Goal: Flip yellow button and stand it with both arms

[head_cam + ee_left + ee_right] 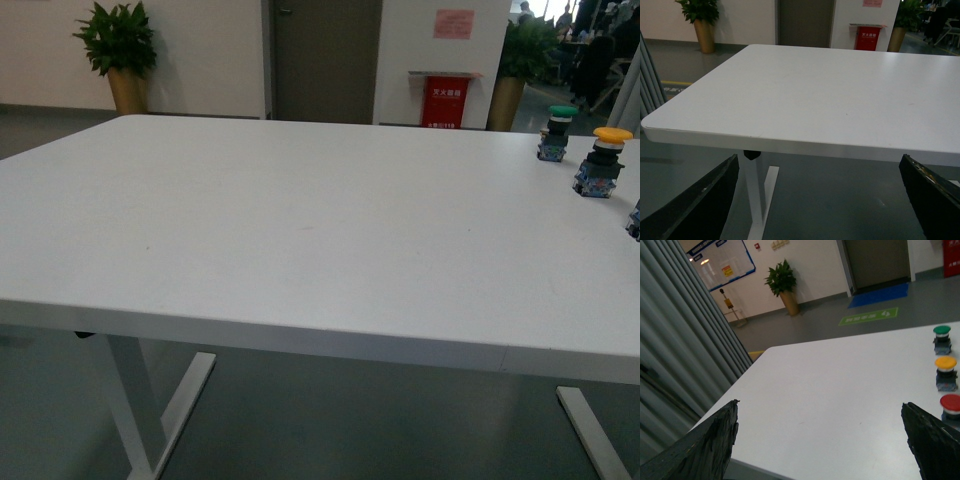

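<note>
Yellow button (601, 160) stands cap-up at the right edge of the front frame, on the white table (300, 230), between green button (555, 131) and red button (950, 407), all close in a row. Probably light, rigid, smooth cap; grip the boxy contact block. Neighbours crowd the approach. Left gripper (820, 200) and right gripper (820, 440) spread wide, empty.

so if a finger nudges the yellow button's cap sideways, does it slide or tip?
Probably tips: the yellow button stands cap-up, its wide cap above a narrower block, so it looks top-heavy. On its side the round cap may let it roll. It looks rigid, and the smooth white table offers little grip.
</note>
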Controlling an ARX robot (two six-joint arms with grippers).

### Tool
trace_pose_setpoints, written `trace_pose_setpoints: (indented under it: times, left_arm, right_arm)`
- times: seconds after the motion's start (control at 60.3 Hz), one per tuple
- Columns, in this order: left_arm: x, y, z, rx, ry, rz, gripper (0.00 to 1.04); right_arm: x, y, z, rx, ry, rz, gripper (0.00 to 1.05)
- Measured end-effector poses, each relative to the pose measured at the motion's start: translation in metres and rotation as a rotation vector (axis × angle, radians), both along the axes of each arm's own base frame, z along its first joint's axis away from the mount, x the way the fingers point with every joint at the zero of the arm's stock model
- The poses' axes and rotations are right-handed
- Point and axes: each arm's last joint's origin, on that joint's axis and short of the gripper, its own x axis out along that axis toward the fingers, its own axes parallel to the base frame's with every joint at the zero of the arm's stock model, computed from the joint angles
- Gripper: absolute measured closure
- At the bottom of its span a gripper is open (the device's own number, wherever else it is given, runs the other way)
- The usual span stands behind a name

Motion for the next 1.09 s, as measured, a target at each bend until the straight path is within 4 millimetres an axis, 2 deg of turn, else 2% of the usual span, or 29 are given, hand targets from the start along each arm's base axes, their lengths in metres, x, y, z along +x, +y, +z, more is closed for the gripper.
trace_pose_setpoints:
  times: [0.066,0.1,0.182,0.431,0.564,0.763,1.095]
  left_arm:
    - [0.0,0.0,0.0,0.0,0.0,0.0,0.06]
    - [0.0,0.0,0.0,0.0,0.0,0.0,0.06]
    - [0.0,0.0,0.0,0.0,0.0,0.0,0.06]
    - [0.0,0.0,0.0,0.0,0.0,0.0,0.06]
    - [0.0,0.0,0.0,0.0,0.0,0.0,0.06]
    - [0.0,0.0,0.0,0.0,0.0,0.0,0.06]
    - [0.0,0.0,0.0,0.0,0.0,0.0,0.06]
  right_arm:
    - [-0.005,0.006,-0.012,-0.091,-0.026,-0.167,0.17]
    - [-0.009,0.011,-0.024,-0.17,-0.051,-0.249,0.25]
    - [-0.016,0.015,-0.051,-0.298,-0.076,-0.351,0.39]
    - [-0.024,0.015,-0.115,-0.399,-0.048,-0.378,0.8]
    - [-0.029,0.015,-0.133,-0.405,-0.074,-0.382,1.02]
    - [-0.029,0.015,-0.168,-0.41,-0.064,-0.38,1.01]
    - [-0.029,0.015,-0.188,-0.41,-0.064,-0.38,1.01]
